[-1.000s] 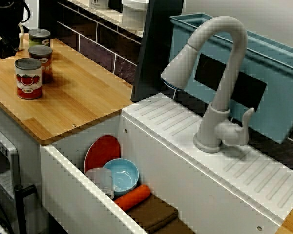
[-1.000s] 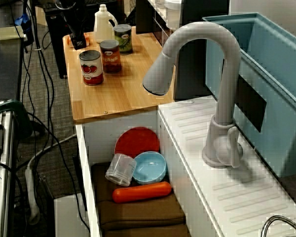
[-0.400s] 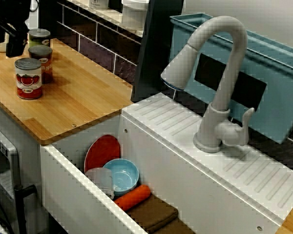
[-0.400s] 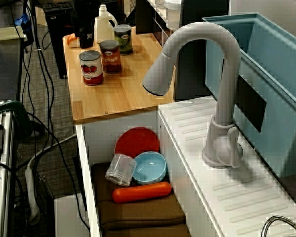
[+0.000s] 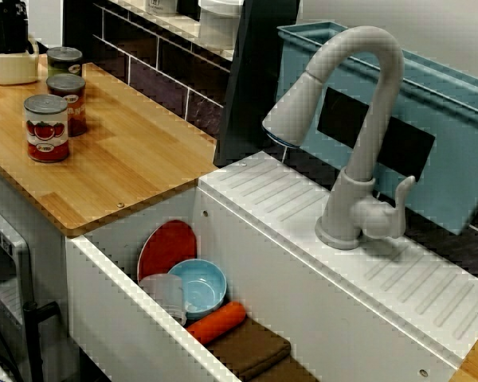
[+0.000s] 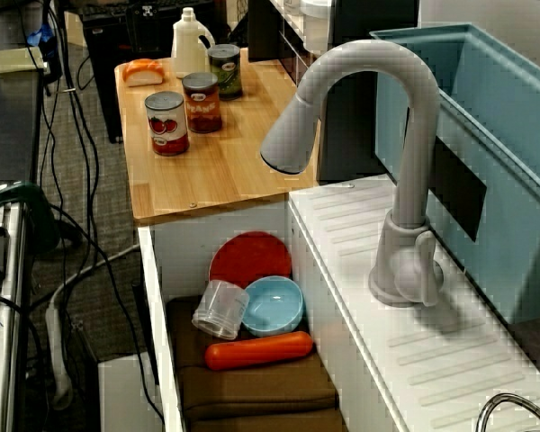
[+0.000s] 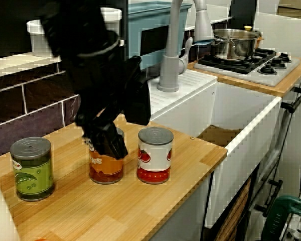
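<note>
- On the wooden counter (image 7: 115, 213), seen from the counter's end, your gripper (image 7: 112, 143) hangs big and dark in front of the middle can (image 7: 106, 169).
- Its fingers look like one dark lump, so I cannot tell if they are apart or together. I see nothing held in them.
- The middle can stands upright between the green can (image 7: 32, 168) and the tomato can (image 7: 154, 155). All three stand close together.
- In the view from high up, the cans stand free. The white jug (image 6: 188, 40) and a bread roll (image 6: 144, 72) sit near them at the far end. Your gripper seems to be near the bread roll and not touching, but I cannot tell how high.
- Watch out, because the cans have little room between them. Wide fingers could bump a neighbour and tip it over.
- A tipped can could roll off the edge. It could also roll into the sink (image 6: 149, 288) and hit the red plate (image 6: 249, 256), the blue bowl (image 6: 274, 304) or the clear cup (image 6: 220, 309).
- The jug is tall, so a fast swing of your arm could knock it down.
</note>
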Motion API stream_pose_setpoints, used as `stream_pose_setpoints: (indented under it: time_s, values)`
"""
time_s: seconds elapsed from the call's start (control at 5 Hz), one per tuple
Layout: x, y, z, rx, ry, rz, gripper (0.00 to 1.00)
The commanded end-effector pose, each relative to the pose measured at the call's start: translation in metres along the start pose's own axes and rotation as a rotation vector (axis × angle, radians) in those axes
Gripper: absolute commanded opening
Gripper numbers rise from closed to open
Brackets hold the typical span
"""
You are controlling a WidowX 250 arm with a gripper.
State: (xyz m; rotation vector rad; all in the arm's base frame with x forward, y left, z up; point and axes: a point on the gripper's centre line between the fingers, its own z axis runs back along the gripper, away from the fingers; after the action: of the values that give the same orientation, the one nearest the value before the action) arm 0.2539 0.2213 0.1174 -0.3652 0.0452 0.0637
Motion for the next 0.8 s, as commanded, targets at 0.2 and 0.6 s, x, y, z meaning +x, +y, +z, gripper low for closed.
stream_pose_setpoints:
  time_s: [0.2, 0.6]
  values:
    - [-0.007, 0.000, 0.019, 0.135, -0.084, 0.020, 1.00]
    - [-0.006, -0.017, 0.002, 0.387, -0.145, 0.075, 1.00]
